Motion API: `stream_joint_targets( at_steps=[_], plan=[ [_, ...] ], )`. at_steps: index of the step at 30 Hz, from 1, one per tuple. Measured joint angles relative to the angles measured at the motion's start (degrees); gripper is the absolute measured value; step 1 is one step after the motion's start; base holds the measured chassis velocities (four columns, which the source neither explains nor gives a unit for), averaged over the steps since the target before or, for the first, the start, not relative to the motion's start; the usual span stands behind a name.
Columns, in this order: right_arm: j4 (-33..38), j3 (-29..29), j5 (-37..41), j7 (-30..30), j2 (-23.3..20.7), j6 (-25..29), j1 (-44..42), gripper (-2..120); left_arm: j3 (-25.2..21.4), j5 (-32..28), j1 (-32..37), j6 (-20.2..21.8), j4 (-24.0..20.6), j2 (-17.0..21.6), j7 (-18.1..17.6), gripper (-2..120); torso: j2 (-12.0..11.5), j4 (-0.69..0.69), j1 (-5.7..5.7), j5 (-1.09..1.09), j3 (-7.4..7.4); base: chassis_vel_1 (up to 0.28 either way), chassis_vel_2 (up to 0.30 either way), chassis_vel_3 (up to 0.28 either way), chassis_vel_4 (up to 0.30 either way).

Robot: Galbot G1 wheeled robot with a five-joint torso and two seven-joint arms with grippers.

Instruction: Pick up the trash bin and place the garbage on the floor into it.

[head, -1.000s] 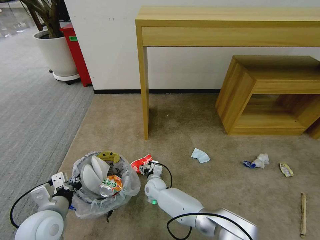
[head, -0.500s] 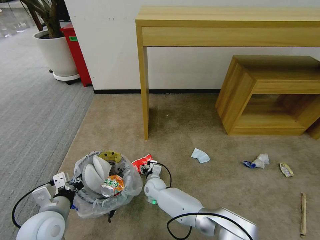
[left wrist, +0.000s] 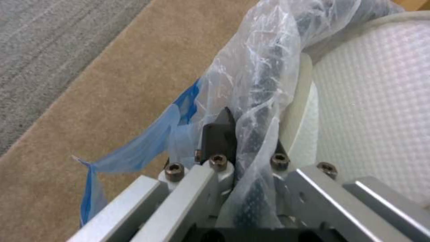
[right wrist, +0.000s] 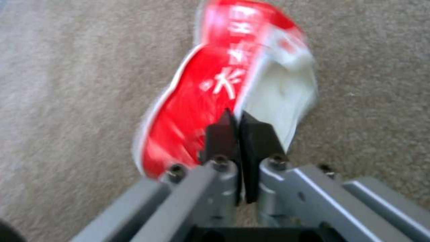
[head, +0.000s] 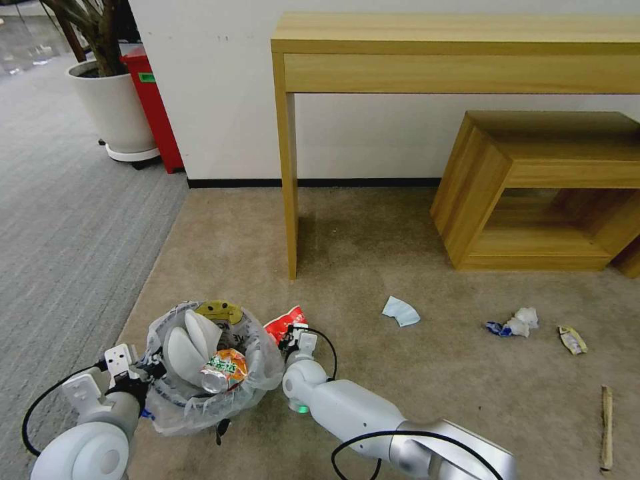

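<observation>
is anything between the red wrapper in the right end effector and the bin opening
Nothing visible. The right end effector, shut on the red wrapper, sits just beside the trash bin. The left end effector grips the bin's rim. The white slippers and can leave room inside.

R gripper [head: 291,335] w/ red wrapper [head: 283,323] shifted twd trash bin [head: 207,363] | wrapper edge now touching bin bag

White-silver arms [head: 353,410], black cables [head: 327,347]
</observation>
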Motion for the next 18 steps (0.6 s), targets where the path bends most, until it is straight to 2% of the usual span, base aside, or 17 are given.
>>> stream_joint_targets(
  at_steps=[5,8,13,17,18],
  plan=[
    [3.8,0.5,0.5,0.4,-3.4,0.0,-0.8,0,-0.2,-0.1,0.0,0.0,0.4,0.2,0.0,1,0.0,-0.04,0.0,-0.01,0.0,0.0,0.0,0.0,0.0],
    [8.5,2.2,0.5,1.6,-7.6,0.0,-1.9,0,-0.1,-0.1,-0.5,0.0,1.2,0.4,-0.1,1,0.0,-0.04,0.0,-0.01,0.0,0.0,0.0,0.0,0.0],
    [12.1,4.1,0.2,2.2,-10.4,0.2,-2.8,0,0.2,0.0,-0.5,0.0,1.6,0.3,-0.1,1,0.0,-0.03,0.0,0.0,0.0,0.0,0.0,0.0,0.0],
    [22.1,6.9,-0.1,2.0,-15.6,0.5,-4.5,0,0.4,0.2,-0.7,0.0,2.1,0.2,-0.1,1,0.0,-0.02,0.0,0.0,0.0,0.0,0.0,0.0,0.0],
    [22.1,6.9,-0.1,2.0,-15.6,0.5,-4.5,0,0.4,0.2,-0.7,0.0,2.1,0.2,-0.1,1,0.0,-0.02,0.0,0.0,0.0,0.0,0.0,0.0,0.0]
  ],
)
